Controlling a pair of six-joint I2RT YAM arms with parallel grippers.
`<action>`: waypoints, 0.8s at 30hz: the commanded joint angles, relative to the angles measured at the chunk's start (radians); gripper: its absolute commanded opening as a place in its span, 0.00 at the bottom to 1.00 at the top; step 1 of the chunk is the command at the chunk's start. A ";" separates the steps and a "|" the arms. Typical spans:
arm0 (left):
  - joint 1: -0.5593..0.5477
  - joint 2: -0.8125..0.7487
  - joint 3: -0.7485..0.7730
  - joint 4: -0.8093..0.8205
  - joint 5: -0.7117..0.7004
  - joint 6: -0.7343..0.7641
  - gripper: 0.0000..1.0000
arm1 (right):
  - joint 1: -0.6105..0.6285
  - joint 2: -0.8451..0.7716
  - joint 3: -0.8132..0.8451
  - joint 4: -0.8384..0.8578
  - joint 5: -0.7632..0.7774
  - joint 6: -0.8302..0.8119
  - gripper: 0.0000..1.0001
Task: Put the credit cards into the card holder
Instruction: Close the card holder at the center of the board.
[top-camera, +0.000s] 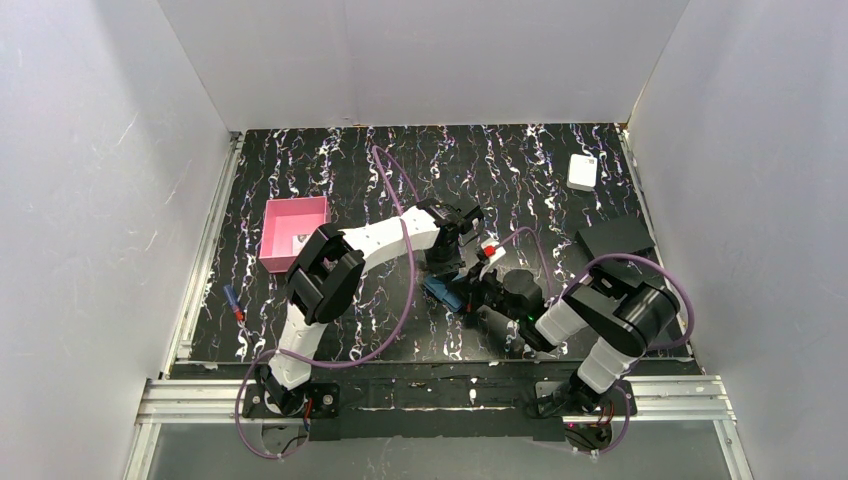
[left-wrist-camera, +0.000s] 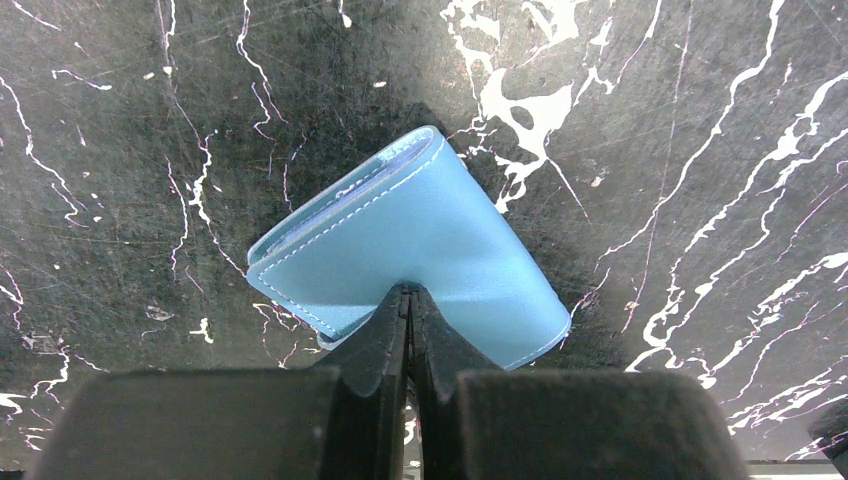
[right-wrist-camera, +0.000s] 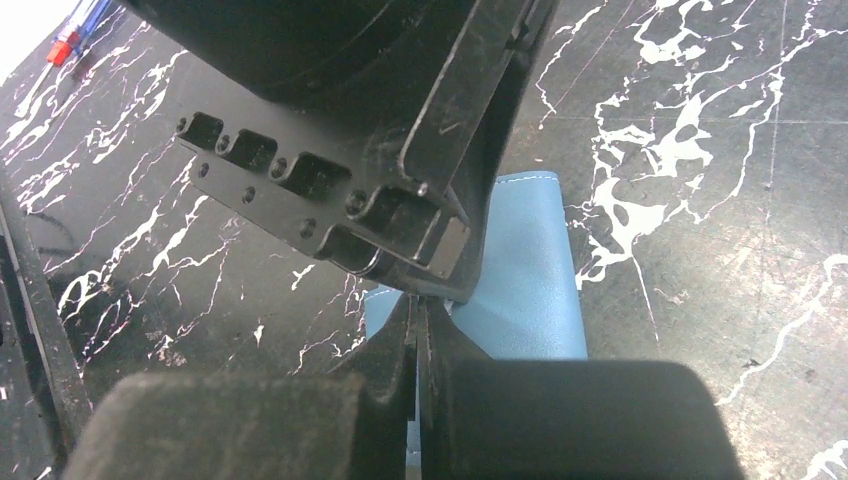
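Lab test cell: white enclosure walls (top-camera: 90, 200), aluminium frame rails (top-camera: 200, 395)

The left arm (top-camera: 330, 275) and the right arm (top-camera: 600, 325) are showing the same build, pairing white tube sections with chunky black joint housings. A purple cable (top-camera: 413, 280) is trailing from each. The left hand (left-wrist-camera: 408, 300) and the right hand (right-wrist-camera: 415, 325) are showing matt black fingers with wedge-shaped tips. A black plate (right-wrist-camera: 300, 170) on the left hand is carrying a row of rectangular slots and small screws. A green light (top-camera: 527, 318) is glowing on the right arm.
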 joint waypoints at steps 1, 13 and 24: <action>-0.031 0.140 -0.085 0.061 0.037 -0.015 0.00 | 0.002 0.054 0.011 0.098 0.060 -0.023 0.01; -0.027 0.107 -0.122 0.081 0.027 0.002 0.00 | 0.058 -0.001 0.044 -0.243 0.292 -0.050 0.01; -0.027 0.092 -0.146 0.102 0.018 0.010 0.00 | 0.075 0.089 0.094 -0.509 0.539 0.093 0.01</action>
